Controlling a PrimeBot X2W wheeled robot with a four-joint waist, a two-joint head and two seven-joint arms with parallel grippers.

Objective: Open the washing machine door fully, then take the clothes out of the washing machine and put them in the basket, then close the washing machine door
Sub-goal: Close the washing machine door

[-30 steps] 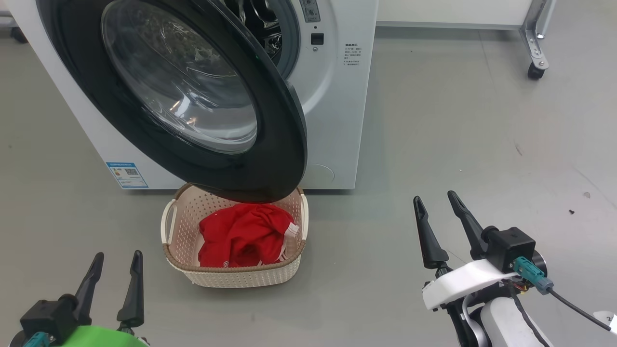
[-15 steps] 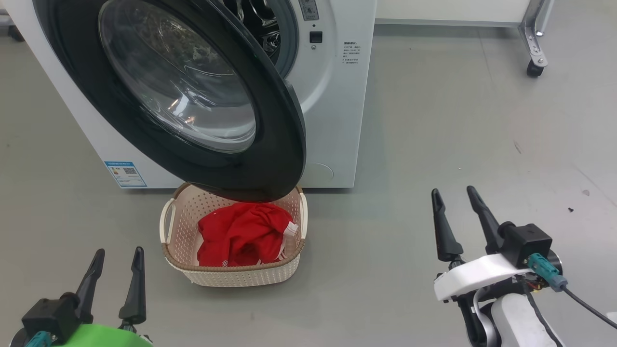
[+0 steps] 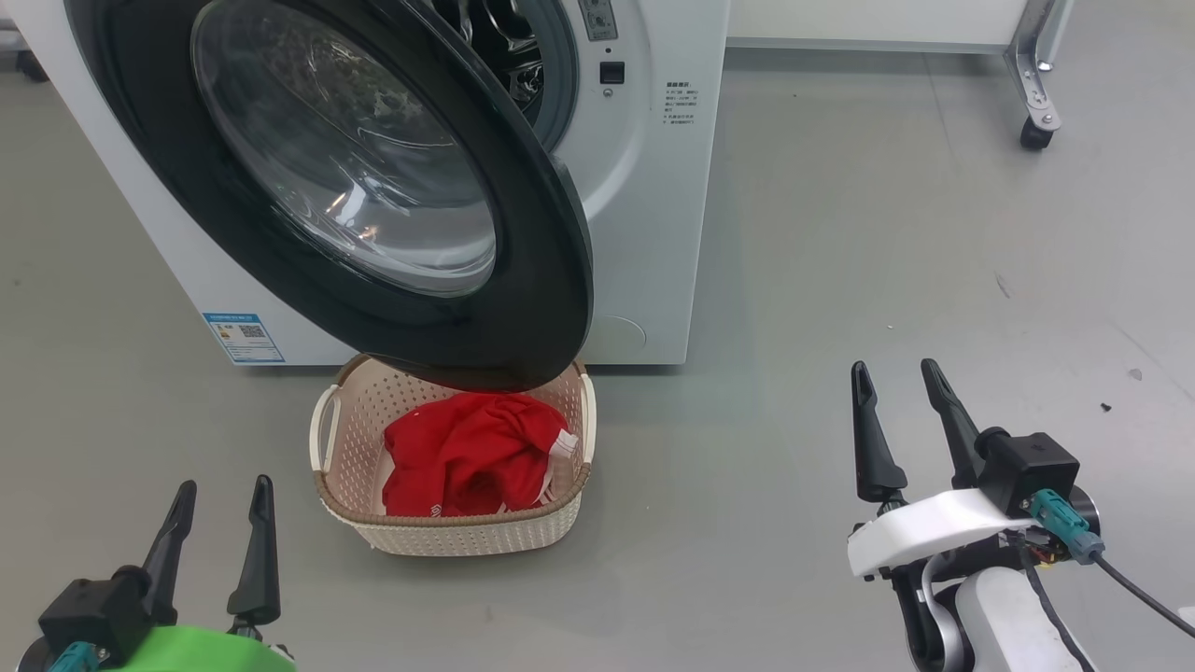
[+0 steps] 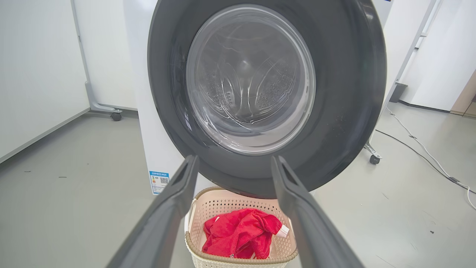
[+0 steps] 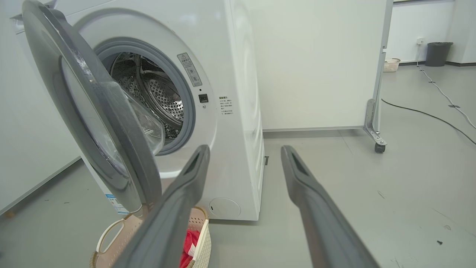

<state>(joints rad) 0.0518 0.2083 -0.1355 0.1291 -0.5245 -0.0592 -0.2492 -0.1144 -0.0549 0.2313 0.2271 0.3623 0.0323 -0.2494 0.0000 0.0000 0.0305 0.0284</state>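
Note:
The white washing machine (image 3: 644, 205) stands ahead with its black-rimmed door (image 3: 373, 187) swung partly open over the basket (image 3: 448, 537). Red clothes (image 3: 471, 455) with white trim lie inside that cream basket on the floor. My left gripper (image 3: 219, 490) hovers open at the lower left, empty, a little left of the basket. At the lower right my right gripper (image 3: 894, 371) is open and empty, well to the right of the basket. The left wrist view faces the door glass (image 4: 249, 78) and the clothes (image 4: 241, 232). The steel drum (image 5: 156, 93) shows in the right wrist view behind the door (image 5: 96, 111).
A white panel on a metal foot with a caster (image 3: 1034, 135) stands at the back right. A cable (image 5: 427, 115) runs over the grey floor to the right, and a dark bin (image 5: 438, 54) stands far off by the wall.
My right gripper has drifted to the right and slightly forward toward the machine. The left gripper has barely moved. Door, basket and clothes stay as they were.

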